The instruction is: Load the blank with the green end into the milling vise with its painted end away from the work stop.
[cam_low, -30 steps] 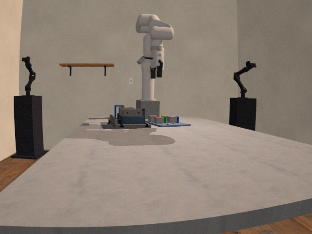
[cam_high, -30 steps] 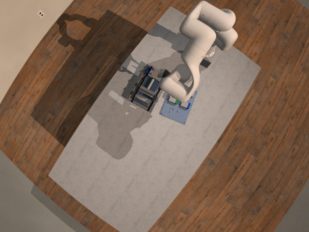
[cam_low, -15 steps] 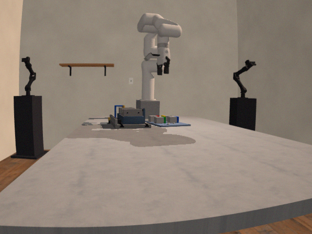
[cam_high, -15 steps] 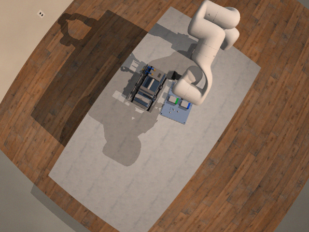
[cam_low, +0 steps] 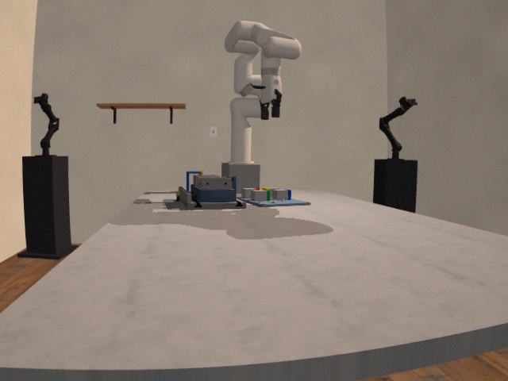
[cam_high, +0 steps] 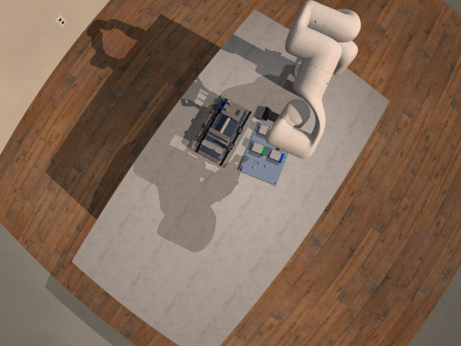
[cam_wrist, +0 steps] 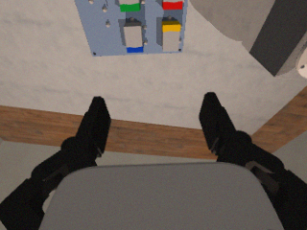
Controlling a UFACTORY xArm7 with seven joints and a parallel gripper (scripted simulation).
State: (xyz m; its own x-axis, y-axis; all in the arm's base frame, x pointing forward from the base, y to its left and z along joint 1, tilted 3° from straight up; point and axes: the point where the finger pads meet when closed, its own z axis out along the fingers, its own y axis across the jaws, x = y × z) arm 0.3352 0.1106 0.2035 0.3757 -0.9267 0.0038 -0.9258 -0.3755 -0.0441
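The gripper (cam_low: 271, 113) (cam_wrist: 153, 106) stands wide open, its two black fingers well apart with nothing between them. It hangs high above the table (cam_high: 186, 282) (cam_low: 262, 286) (cam_wrist: 53, 86), pointing down, at the end of the white arm (cam_high: 316, 71) (cam_low: 242, 135). The green blank (cam_high: 256, 148) (cam_low: 259, 194) (cam_wrist: 129, 2) lies on the blue plate (cam_high: 258, 175) (cam_low: 282, 202) (cam_wrist: 103, 40), on the side toward the vise (cam_high: 220, 139) (cam_low: 213, 194), out of the gripper's hold. The blue blank (cam_high: 275, 155) (cam_low: 279, 194) (cam_wrist: 132, 35) lies near it on the same plate, the two set apart. The yellow blank (cam_wrist: 171, 39) lies beside the blue one in the wrist view, its painted end facing the opposite way, and the red blank (cam_wrist: 173, 1) is cut by that view's upper edge. Small pale pegs stand on the plate near the blanks. The vise stands just beside the plate, on a raised base with dark rails along its sides; blue and yellow fittings show at one end. The green blank is outside the vise, so it is not loaded. From above, the arm's bent wrist covers part of the plate, and the gripper's fingers are hidden there.

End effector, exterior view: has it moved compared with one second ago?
Yes. The end effector has shifted toward the right of the exterior view, farther from the small wall plate.
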